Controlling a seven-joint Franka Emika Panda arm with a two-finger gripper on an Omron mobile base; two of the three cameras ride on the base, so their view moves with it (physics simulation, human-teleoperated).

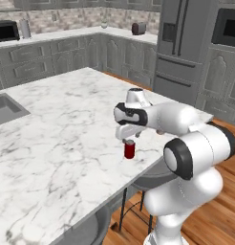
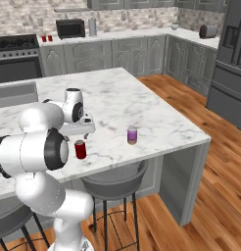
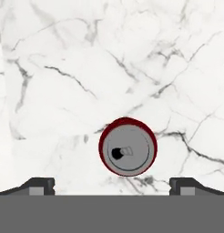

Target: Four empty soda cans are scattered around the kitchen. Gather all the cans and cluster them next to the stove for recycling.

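A red soda can (image 1: 129, 150) (image 2: 80, 149) stands upright on the white marble island (image 1: 57, 134), near its front edge. My gripper (image 1: 128, 139) (image 2: 82, 137) hangs just above it, pointing down, open and holding nothing. In the hand view the can's silvery top (image 3: 127, 146) lies between and slightly ahead of my two fingertips (image 3: 41, 185), a little right of centre. A purplish-pink can (image 2: 132, 135) stands on the island to the right of the red one. Two more red cans (image 2: 47, 38) sit on the back counter beside the stove (image 2: 17, 49).
A sink (image 1: 5, 109) is set into the island's left end. Grey stools (image 2: 112, 184) stand under the island's near edge. A microwave (image 2: 70, 28), a paper-towel roll (image 2: 92, 26) and a toaster (image 2: 208, 31) line the back counters; the fridge (image 2: 235, 63) stands at right.
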